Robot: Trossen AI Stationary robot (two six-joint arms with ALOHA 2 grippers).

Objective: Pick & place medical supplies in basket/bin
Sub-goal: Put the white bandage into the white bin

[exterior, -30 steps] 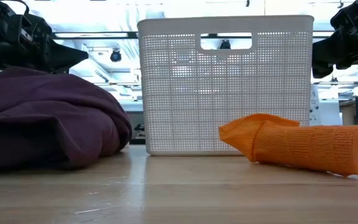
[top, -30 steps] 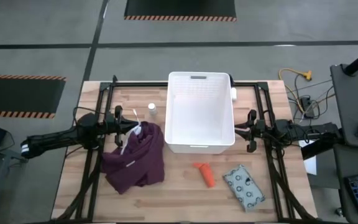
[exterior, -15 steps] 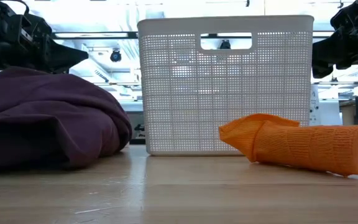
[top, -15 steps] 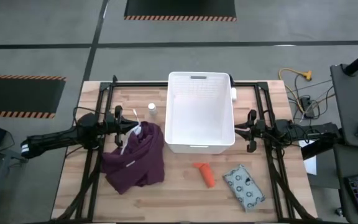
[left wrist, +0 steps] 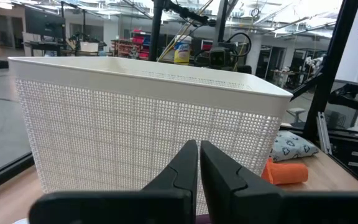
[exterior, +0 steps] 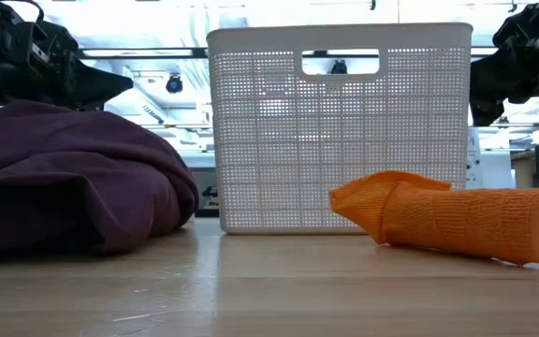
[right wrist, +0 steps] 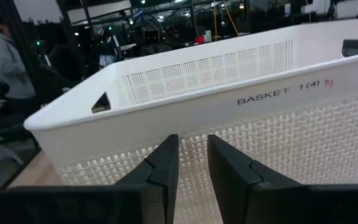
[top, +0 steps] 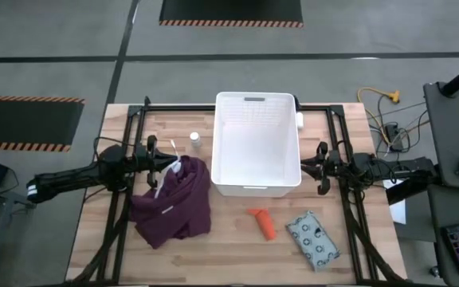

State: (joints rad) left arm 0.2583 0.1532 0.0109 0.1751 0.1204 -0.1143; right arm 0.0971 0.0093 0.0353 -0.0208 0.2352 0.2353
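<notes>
The white slatted basket (top: 257, 143) stands on its base at the table's far middle. The orange tube-like roll (top: 263, 223) lies on its side near the front, also in the low view (exterior: 457, 220). The grey dotted packet (top: 313, 239) lies flat to its right. One tiny white bottle (top: 195, 139) stands left of the basket, another (top: 300, 120) at its far right corner. My left gripper (left wrist: 199, 163) is shut, hovering above the maroon cloth left of the basket. My right gripper (right wrist: 193, 155) is open, level beside the basket's right wall.
The maroon cloth garment (top: 172, 201) lies heaped on the table's left half, under the left gripper. Black frame rails (top: 126, 199) run along both sides of the table. Bare wood shows at the near edge between cloth and roll. A person (right wrist: 8, 59) stands in the room beyond.
</notes>
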